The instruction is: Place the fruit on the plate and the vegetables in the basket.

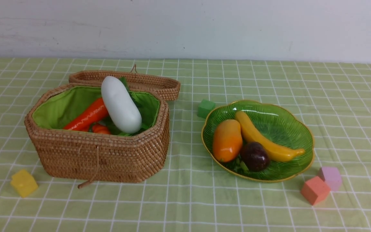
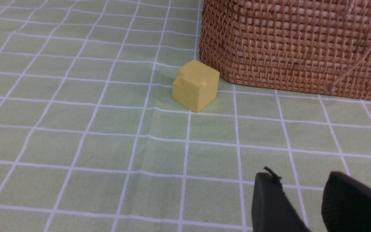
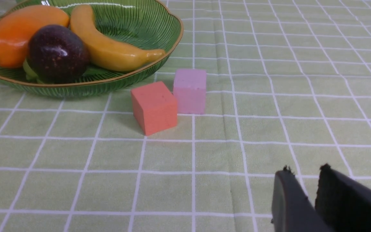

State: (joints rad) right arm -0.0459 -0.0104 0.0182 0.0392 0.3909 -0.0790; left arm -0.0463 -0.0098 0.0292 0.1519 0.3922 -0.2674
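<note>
Three fruits, banana (image 1: 266, 140), mango (image 1: 227, 140) and mangosteen (image 1: 254, 156), are lying on the plate (image 1: 288, 119), well apart from the right gripper (image 3: 304, 190), whose jaws are standing slightly parted, holding nothing. Left gripper (image 2: 301, 193) jaws are gaping empty near the basket (image 2: 295, 45), which is holding radish (image 1: 121, 104), carrot (image 1: 87, 116) and pumpkin (image 1: 100, 129).

Neither arm shows in the front view. The left hand (image 2: 301, 193) appears only in its own wrist view, low over the bench, its two dark fingers (image 2: 269, 203) apart with a clear gap and nothing between them. The right hand (image 3: 304, 190) shows likewise in its wrist view, fingers (image 3: 288, 199) closer together, a narrow gap, holding nothing.
</note>
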